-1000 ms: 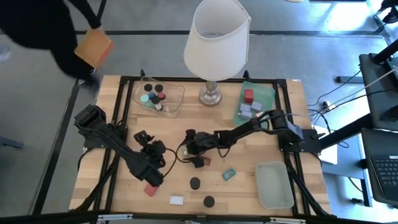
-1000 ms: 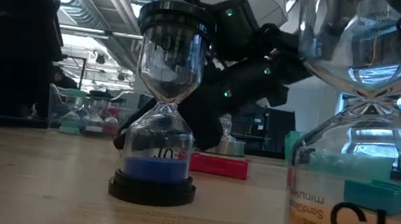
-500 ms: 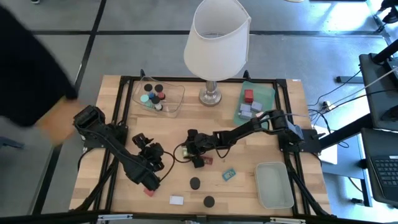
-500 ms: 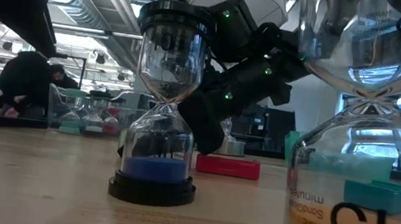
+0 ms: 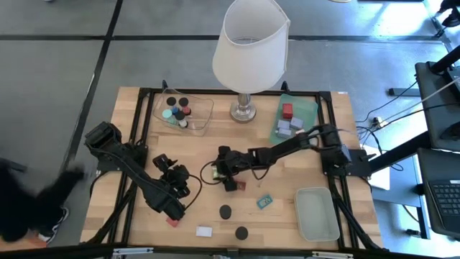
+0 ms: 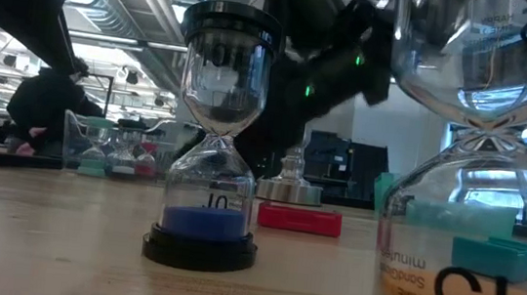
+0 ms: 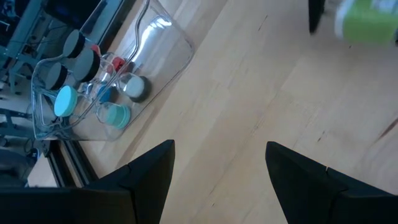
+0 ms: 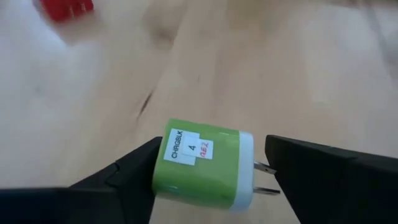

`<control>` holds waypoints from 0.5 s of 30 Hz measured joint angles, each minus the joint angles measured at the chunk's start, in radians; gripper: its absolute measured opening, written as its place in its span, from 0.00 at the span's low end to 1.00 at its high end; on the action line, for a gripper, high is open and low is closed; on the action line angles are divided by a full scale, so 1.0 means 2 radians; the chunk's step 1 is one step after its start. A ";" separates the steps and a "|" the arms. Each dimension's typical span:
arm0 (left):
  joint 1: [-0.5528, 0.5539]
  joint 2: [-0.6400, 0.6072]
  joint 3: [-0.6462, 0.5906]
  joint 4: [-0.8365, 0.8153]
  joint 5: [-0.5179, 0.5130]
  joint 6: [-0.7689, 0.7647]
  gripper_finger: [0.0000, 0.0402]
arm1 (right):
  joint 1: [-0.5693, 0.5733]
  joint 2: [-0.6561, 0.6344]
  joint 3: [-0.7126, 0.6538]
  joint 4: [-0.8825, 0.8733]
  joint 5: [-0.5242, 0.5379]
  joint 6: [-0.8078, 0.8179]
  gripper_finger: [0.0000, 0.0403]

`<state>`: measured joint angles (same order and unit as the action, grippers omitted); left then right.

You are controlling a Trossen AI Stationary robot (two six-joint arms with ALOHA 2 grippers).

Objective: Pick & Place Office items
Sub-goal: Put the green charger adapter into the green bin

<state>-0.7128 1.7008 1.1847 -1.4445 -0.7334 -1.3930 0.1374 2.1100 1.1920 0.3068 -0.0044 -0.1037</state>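
Two grippers are over the table. My right gripper (image 8: 208,180) holds a green charger block (image 8: 202,163) between its fingers near the table's middle (image 5: 215,170), a red block (image 5: 233,185) just beside it. My left gripper (image 7: 214,168) hovers with jaws parted and empty, facing the clear tray (image 7: 158,53) of caps.

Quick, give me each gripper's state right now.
Left gripper: open, holding nothing.
Right gripper: fingers around the green charger block; firm grip cannot be told.

"CHRGBLK 4" label on green charger (image 8: 202,167); "15" on near hourglass (image 6: 465,287).
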 joint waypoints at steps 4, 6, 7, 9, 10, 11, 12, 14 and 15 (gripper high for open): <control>0.000 0.000 0.000 0.000 0.000 0.000 0.62 | -0.006 -0.042 0.001 -0.068 0.000 0.006 0.64; 0.000 0.000 0.000 0.000 0.000 0.000 0.62 | -0.010 -0.068 -0.001 -0.110 0.000 -0.008 0.64; 0.000 0.000 0.000 0.000 0.000 0.000 0.62 | -0.012 -0.081 -0.003 -0.123 0.000 -0.016 0.65; 0.000 0.000 0.000 0.001 0.000 0.000 0.62 | -0.018 -0.111 -0.017 -0.142 -0.002 -0.018 0.67; 0.000 0.000 0.000 0.001 0.000 0.000 0.62 | -0.022 -0.126 -0.028 -0.152 -0.002 -0.017 0.68; 0.000 0.000 0.000 0.002 0.000 0.000 0.62 | -0.026 -0.141 -0.037 -0.156 -0.001 -0.017 0.69; -0.001 0.000 0.000 0.002 0.000 0.000 0.62 | -0.031 -0.161 -0.050 -0.164 0.004 -0.016 0.70; -0.001 0.000 0.000 0.003 0.000 0.000 0.62 | -0.041 -0.203 -0.078 -0.171 0.027 -0.011 0.70; -0.002 0.000 0.000 0.003 0.000 0.000 0.62 | -0.045 -0.224 -0.093 -0.173 0.040 -0.008 0.69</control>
<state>-0.7172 1.7008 1.1847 -1.4376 -0.7333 -1.3930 0.0468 1.6616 1.0051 -0.0390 0.0760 -0.1191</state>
